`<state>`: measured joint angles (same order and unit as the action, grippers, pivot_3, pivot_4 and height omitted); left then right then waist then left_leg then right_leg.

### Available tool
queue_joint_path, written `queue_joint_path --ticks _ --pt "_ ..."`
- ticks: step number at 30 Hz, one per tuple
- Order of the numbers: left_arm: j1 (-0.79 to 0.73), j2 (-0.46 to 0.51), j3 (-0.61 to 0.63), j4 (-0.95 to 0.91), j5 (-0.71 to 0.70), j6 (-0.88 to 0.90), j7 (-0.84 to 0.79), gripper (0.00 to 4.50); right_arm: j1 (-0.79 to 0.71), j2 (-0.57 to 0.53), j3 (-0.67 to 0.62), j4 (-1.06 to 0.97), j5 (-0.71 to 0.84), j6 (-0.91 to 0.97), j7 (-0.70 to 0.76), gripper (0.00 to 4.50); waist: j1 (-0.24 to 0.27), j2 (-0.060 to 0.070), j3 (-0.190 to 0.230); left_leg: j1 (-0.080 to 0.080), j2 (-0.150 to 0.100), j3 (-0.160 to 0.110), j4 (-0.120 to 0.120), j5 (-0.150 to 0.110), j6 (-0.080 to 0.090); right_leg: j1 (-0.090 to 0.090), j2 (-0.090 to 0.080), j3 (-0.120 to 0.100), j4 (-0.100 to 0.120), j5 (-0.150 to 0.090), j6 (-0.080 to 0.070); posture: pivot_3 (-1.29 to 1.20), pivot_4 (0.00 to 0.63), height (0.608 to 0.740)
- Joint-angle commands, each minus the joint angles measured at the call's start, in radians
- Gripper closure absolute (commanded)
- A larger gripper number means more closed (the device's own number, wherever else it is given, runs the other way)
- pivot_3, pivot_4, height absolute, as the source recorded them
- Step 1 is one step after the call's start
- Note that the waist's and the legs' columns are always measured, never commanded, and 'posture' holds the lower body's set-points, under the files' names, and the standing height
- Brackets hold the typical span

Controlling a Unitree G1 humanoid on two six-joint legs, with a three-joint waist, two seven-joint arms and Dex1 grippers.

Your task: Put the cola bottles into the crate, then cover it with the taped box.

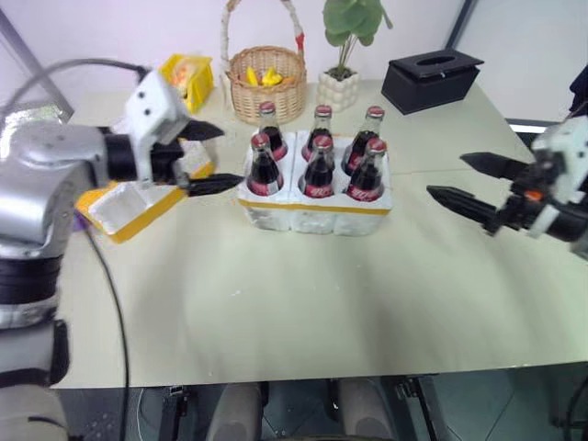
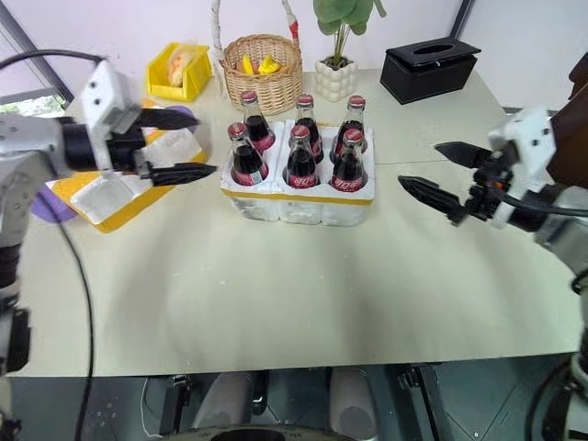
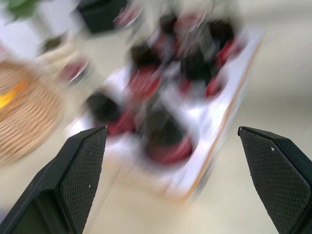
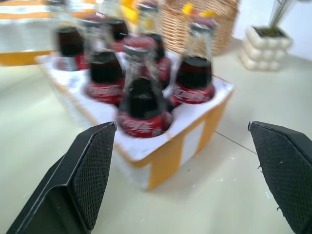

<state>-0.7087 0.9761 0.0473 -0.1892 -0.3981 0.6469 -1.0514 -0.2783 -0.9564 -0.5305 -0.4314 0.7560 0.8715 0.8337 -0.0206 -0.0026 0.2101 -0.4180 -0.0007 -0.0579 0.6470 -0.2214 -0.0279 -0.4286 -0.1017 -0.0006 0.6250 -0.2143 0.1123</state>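
Six bottles (image 1: 319, 156) stand upright in the crate (image 1: 317, 208), 2 rows of 3, red caps up, dark cola showing above the red labels. Crate sits mid-table (image 1: 303, 303), white w/ a yellow tape band round its upper edge.

Box (image 1: 138, 204) lies just left of the crate, open side down, yellow tape on its rim, white outside; not touching the crate as far as can be seen. It's not on the crate yet.

L gripper (image 1: 204, 158) hangs over the gap btwn box and crate, fingers spread wide, empty, the lower tip just beside the crate's left edge. In the left wrist view its fingers (image 3: 80, 170) frame the crate and bottles, nothing btwn them.

R gripper (image 1: 469, 184) is well apart from the crate, to its right, above bare table, tips pointing toward the crate, fingers spread, nothing held. Right wrist view has the crate's corner btwn its fingers (image 4: 90, 170), clear of both.

Behind the crate: basket (image 1: 266, 83) w/ yellow items inside, plant pot (image 1: 339, 89) to its right, black tissue box (image 1: 431, 80) further right. Yellow bin (image 1: 188, 81) behind-left of the crate, near the basket.
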Motion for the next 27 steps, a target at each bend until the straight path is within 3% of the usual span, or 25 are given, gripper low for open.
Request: queue_joint_path --ticks 1,5,8,14,20,27 --pt "0.157 0.117 0.159 -0.118 0.06 -0.009 0.035 0.0 0.03 -0.055 -0.075 -0.027 0.06 -0.009 0.082 0.05 -0.001 0.0 0.0 0.0 0.001 0.001 0.0 0.0 0.0 0.0 0.0 0.0 -0.002 -0.002 0.002 0.0 0.15 0.74" --pt "0.424 0.197 0.394 -0.219 0.118 0.028 0.019 0.0 0.04 -0.087 -0.087 0.009 0.094 -0.01 0.137 0.05 0.003 -0.002 0.0 0.0 0.002 0.002 0.001 0.0 -0.001 0.002 0.0 0.0 -0.007 0.001 -0.002 0.0 0.15 0.74" --pt "0.646 0.216 0.575 -0.236 0.24 -0.032 -0.021 0.0 0.037 -0.112 -0.055 0.051 0.067 -0.048 0.18 0.05 0.004 -0.002 0.0 -0.001 0.002 0.003 0.001 0.0 -0.001 0.002 0.0 0.0 -0.01 0.002 -0.004 0.0 0.15 0.74" --pt "0.904 0.143 0.756 -0.244 0.373 -0.106 -0.009 0.0 -0.032 -0.143 -0.021 0.13 0.106 -0.064 0.254 0.05 0.009 -0.002 0.0 -0.005 0.002 0.003 -0.001 -0.001 -0.001 -0.002 -0.001 0.0 -0.012 0.003 -0.005 0.0 0.15 0.74" --pt "0.965 0.088 0.726 -0.11 0.496 -0.181 0.147 0.0 -0.053 -0.163 -0.04 0.161 0.125 -0.062 0.3 0.05 0.009 -0.002 0.0 -0.007 0.003 0.004 -0.001 -0.001 -0.001 -0.005 -0.001 -0.001 -0.012 0.003 -0.005 0.0 0.15 0.74" --pt "0.805 0.103 0.458 0.19 0.627 -0.383 0.387 0.0 -0.015 -0.162 -0.1 0.114 0.143 -0.042 0.28 0.05 0.01 -0.002 -0.001 -0.007 0.004 0.005 -0.001 -0.001 -0.001 -0.005 -0.001 -0.001 -0.012 0.003 -0.005 0.0 0.15 0.74"
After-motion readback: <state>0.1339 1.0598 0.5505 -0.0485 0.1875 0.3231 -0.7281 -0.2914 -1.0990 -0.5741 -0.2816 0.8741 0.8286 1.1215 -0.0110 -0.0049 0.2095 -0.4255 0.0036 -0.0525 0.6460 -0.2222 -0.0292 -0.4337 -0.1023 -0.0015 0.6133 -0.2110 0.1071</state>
